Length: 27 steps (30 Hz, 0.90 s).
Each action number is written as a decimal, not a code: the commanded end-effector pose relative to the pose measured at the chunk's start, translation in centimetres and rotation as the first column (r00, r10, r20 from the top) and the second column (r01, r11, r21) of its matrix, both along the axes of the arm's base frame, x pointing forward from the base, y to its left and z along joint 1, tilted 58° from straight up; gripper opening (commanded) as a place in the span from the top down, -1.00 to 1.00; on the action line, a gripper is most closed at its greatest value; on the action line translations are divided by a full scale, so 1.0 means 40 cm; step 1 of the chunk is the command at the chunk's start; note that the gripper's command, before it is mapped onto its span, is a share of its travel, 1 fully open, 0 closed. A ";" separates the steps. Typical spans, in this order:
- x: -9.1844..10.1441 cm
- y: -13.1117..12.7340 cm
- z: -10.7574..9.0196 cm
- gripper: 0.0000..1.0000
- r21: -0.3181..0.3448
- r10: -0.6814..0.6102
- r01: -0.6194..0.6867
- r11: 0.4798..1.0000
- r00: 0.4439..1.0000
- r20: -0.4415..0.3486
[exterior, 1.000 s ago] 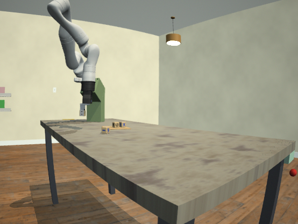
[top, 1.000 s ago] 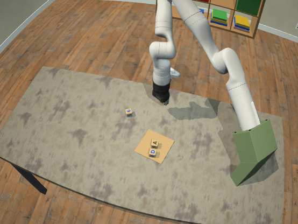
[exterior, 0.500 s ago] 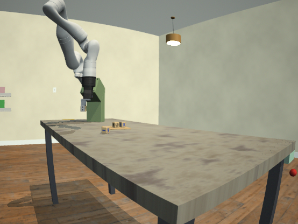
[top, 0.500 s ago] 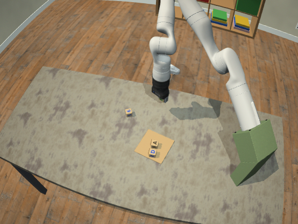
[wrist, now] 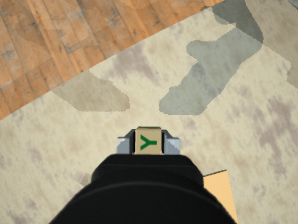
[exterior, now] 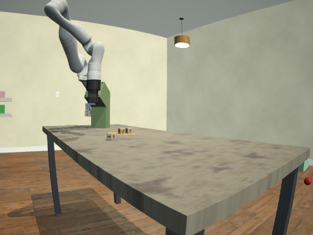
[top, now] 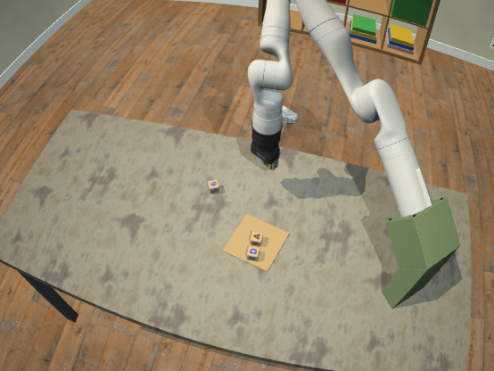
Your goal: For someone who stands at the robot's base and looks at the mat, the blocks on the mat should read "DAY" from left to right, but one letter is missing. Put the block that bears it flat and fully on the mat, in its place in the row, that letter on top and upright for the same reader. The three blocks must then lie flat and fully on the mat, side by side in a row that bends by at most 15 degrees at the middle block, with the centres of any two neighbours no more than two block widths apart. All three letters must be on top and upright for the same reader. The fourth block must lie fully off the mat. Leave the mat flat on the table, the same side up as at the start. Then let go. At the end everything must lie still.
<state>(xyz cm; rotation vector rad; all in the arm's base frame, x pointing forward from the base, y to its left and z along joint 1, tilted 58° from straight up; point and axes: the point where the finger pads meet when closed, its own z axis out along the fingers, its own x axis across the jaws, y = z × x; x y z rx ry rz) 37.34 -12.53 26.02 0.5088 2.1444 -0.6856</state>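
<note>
My gripper [top: 272, 165] [exterior: 88, 113] [wrist: 148, 137] is shut on a wooden block with a green Y [wrist: 148, 141] and holds it in the air above the far edge of the table. The tan mat [top: 275, 236] [exterior: 133, 134] lies near the table's middle; one corner of it shows in the wrist view [wrist: 220, 192]. On it stand the A block [top: 257, 237] and the D block [top: 253, 252], side by side. In the exterior view they show as two blocks [exterior: 125, 130]. A block marked 6 [top: 213, 185] [exterior: 111, 136] lies off the mat on the table, to its left.
The green robot base [top: 421, 250] [exterior: 100, 108] stands at the table's right end. The table's far edge [top: 312, 153] runs close under the gripper, with wooden floor beyond. A shelf with coloured items [top: 383, 27] stands at the back.
</note>
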 end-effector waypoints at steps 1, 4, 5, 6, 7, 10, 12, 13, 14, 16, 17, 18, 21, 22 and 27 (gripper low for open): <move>0.003 0.006 -0.002 -0.14 -0.006 0.006 -0.006 1.000 1.000 -0.005; 0.015 0.037 -0.019 -0.14 -0.037 0.036 -0.037 0.999 0.999 -0.037; 0.022 0.054 -0.029 -0.14 -0.054 0.051 -0.054 0.997 0.997 -0.056; 0.028 0.074 -0.042 -0.14 -0.073 0.069 -0.075 0.995 0.995 -0.078; 0.035 0.096 -0.057 -0.14 -0.094 0.088 -0.098 0.991 0.991 -0.103; 0.050 0.162 -0.112 -0.14 -0.154 0.142 -0.172 0.973 0.972 -0.185; 0.053 0.180 -0.130 -0.14 -0.170 0.156 -0.193 0.966 0.965 -0.210; 0.053 0.180 -0.130 -0.14 -0.170 0.156 -0.193 0.966 0.965 -0.210; 0.055 0.201 -0.152 -0.14 -0.188 0.171 -0.219 0.957 0.956 -0.240; 0.055 0.236 -0.194 -0.14 -0.217 0.195 -0.264 0.940 0.936 -0.293; 0.054 0.249 -0.211 -0.14 -0.228 0.204 -0.282 0.932 0.927 -0.314; 0.053 0.260 -0.226 -0.14 -0.237 0.210 -0.297 0.925 0.920 -0.332; 0.050 0.280 -0.256 -0.14 -0.253 0.221 -0.326 0.911 0.903 -0.368; 0.049 0.282 -0.261 -0.14 -0.255 0.223 -0.330 0.909 0.901 -0.373; 0.049 0.284 -0.263 -0.14 -0.256 0.223 -0.332 0.908 0.900 -0.375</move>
